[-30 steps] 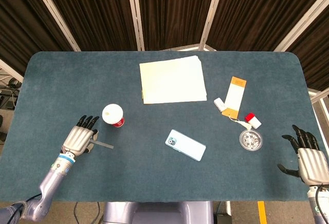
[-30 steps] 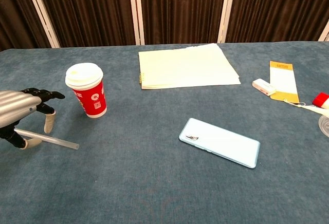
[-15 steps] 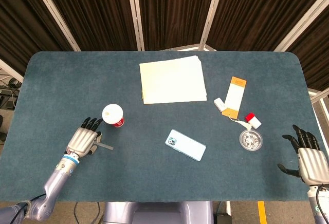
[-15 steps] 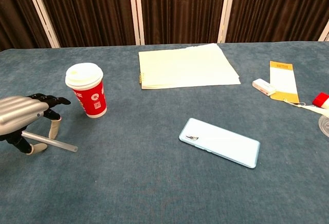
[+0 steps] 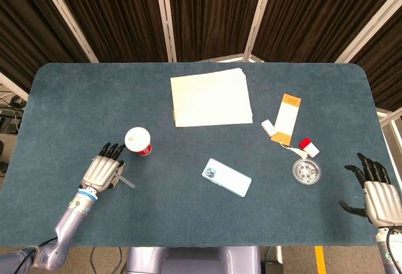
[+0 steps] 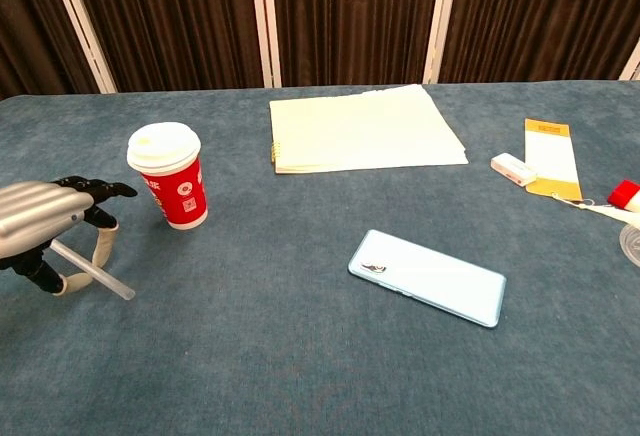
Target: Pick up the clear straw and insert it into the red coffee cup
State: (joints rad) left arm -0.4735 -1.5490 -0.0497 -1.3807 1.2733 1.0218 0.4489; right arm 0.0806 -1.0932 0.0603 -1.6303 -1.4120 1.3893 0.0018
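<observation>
The red coffee cup (image 5: 138,141) (image 6: 172,178) with a white lid stands upright at the table's left. Just before it and further left, my left hand (image 5: 100,172) (image 6: 40,221) arches over the clear straw (image 5: 125,181) (image 6: 105,281). The straw runs between the thumb and the fingers, and its free end slants down to the right onto the cloth. The hand seems to pinch it. My right hand (image 5: 375,192) hovers at the table's right front corner, fingers spread and empty, seen only in the head view.
A pale yellow pad (image 5: 210,98) (image 6: 365,128) lies at the back middle. A light blue phone (image 5: 227,177) (image 6: 427,277) sits in the centre. To the right are an orange-topped card (image 5: 287,118), a red-capped item (image 5: 305,143) and a clear round dish (image 5: 306,171).
The left hand has shifted slightly towards the cup and closed around the straw. The straw has swung from nearly level to a steeper slant. The right hand has not moved.
</observation>
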